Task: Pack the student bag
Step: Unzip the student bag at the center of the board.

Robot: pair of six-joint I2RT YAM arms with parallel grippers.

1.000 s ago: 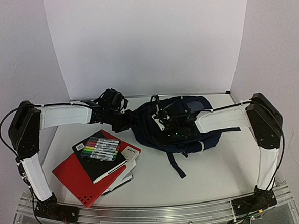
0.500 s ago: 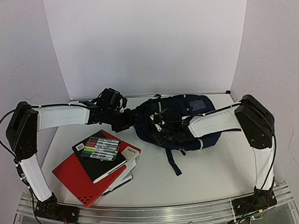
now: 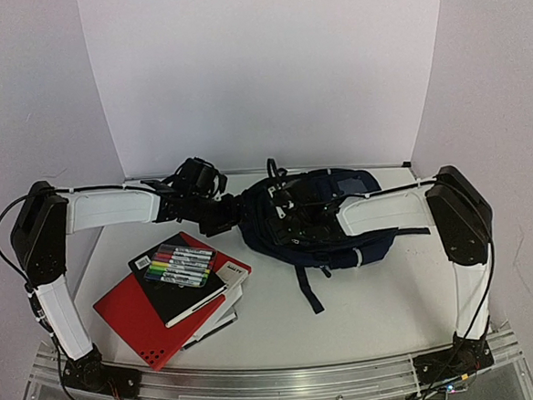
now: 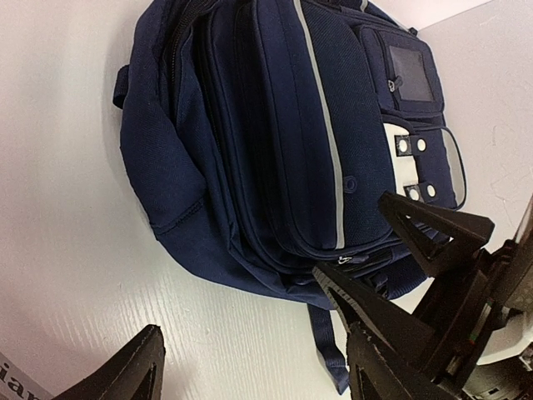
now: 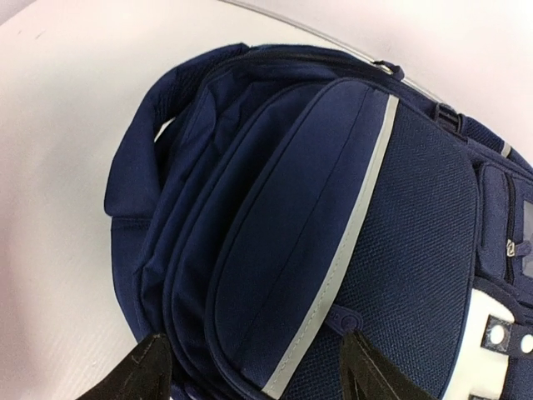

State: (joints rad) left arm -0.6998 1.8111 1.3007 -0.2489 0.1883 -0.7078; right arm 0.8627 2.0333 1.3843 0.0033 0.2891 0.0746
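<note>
The student bag (image 3: 353, 192) is lying front face up towards the back of the table (image 3: 376, 325). Its long axis is running roughly side to side, with the rounded, zipped end pointing at the left arm and the white buckle patch facing the right. Its compartments are looking shut all round, so packing is likely still waiting on getting a zip open. The right gripper (image 5: 260, 371) is hovering directly over that rounded end, with its jaws standing wide apart and straddling the front pocket. The grey stripe is running between its two fingers (image 5: 154, 367). It is not showing a pinch on fabric or a zip pull, though I cannot tell whether the tips are brushing the cloth. This arm is the nearer one, since the bag is sitting right under and ahead of its fingers, with the zip lines curving across the gap rather than along it. The left gripper (image 3: 229, 214) is waiting just beside the bag's left end, off the fabric. It is also spread wide and holding nothing, and the bag is lying straight ahead of it. A black strap (image 3: 311, 293) is trailing from the bag's near side towards the arm bases. Well apart from the bag on its left, a pack of coloured markers (image 3: 181, 265) is resting on a black notebook (image 3: 177, 298). That notebook is sitting on top of a red notebook (image 3: 133, 324).
</note>
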